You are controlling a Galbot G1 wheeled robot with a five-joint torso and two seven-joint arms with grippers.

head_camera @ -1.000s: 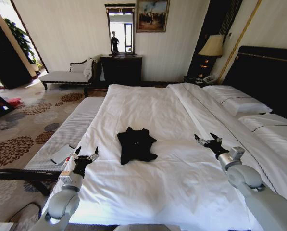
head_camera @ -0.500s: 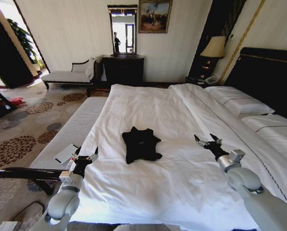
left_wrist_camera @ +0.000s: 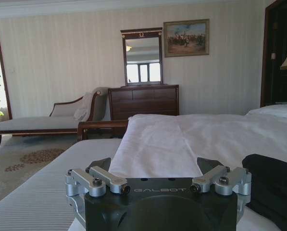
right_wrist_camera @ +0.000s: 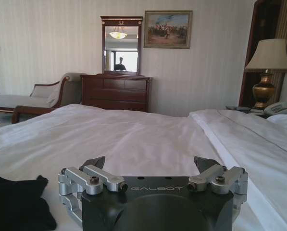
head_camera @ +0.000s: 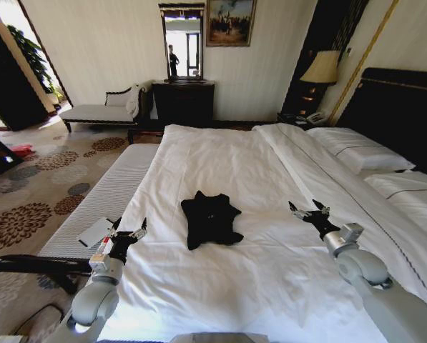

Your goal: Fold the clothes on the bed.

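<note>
The clothes (head_camera: pixel 211 218), a black T-shirt, lie crumpled in the middle of the bed (head_camera: pixel 220 157) on its white sheets. My left gripper (head_camera: pixel 130 227) hovers open over the bed's near left edge, a short way left of the shirt. To the shirt's right my right gripper (head_camera: pixel 305 207) is open above the sheet. Neither touches the fabric. The left wrist view shows the open left gripper (left_wrist_camera: pixel 155 166) with the shirt (left_wrist_camera: pixel 273 187) just beside it. In the right wrist view the open right gripper (right_wrist_camera: pixel 150 163) has the shirt (right_wrist_camera: pixel 13 202) off to one side.
A grey striped bench (head_camera: pixel 102 196) runs along the bed's left side with a white pad (head_camera: pixel 95 232) on it. White pillows (head_camera: pixel 370 153) rest against the dark headboard (head_camera: pixel 399 114) at the right. A chaise (head_camera: pixel 99 111), dresser (head_camera: pixel 183 102) and lamp (head_camera: pixel 320 68) line the far wall.
The whole head view has shifted slightly, so the camera moved. Both arms hold the same open pose and the shirt lies as before.
</note>
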